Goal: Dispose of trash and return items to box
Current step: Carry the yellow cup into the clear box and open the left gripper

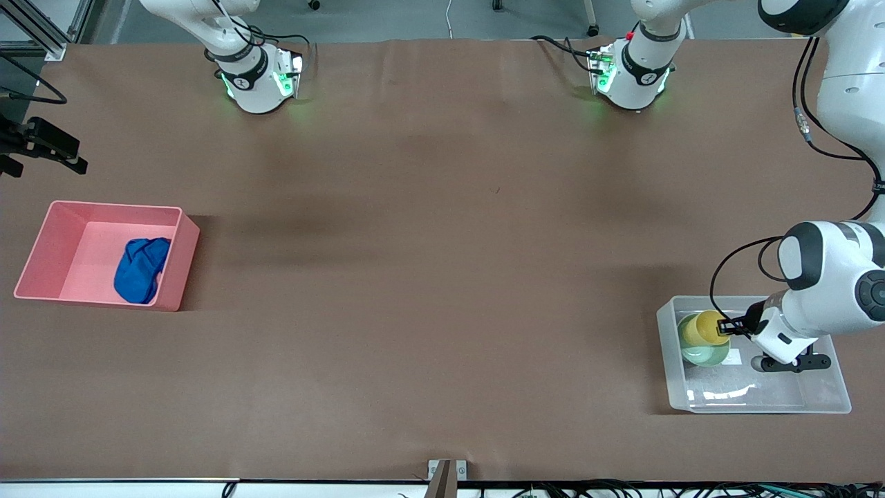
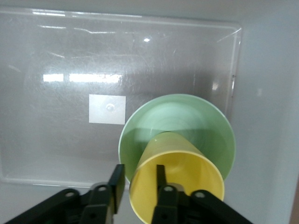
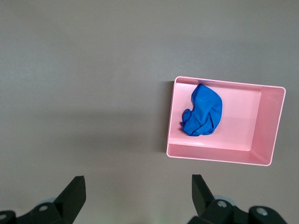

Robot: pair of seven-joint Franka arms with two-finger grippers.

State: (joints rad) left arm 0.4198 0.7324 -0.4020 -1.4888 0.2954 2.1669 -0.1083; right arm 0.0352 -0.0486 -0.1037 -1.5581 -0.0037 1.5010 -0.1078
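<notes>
The blue cloth wad (image 1: 142, 269) is lying in the pink bin (image 1: 41, 253) — disposal looks done. The left pincer (image 2: 139, 179) has opened around the yellow cup's rim, cup sitting in the green bowl (image 2: 205, 125) inside the clear box (image 1: 826, 404) — only backing away appears left. The right pincer (image 3: 138, 186) is hanging spread wide, holding nothing, over the bench (image 1: 442, 277).

The black two-finger left gripper (image 2: 140, 179) is cut off by the left wrist view's edge, and there the small yellow plastic cup (image 2: 180, 179) hides part of the pale mint-green round bowl (image 2: 187, 121)
</notes>
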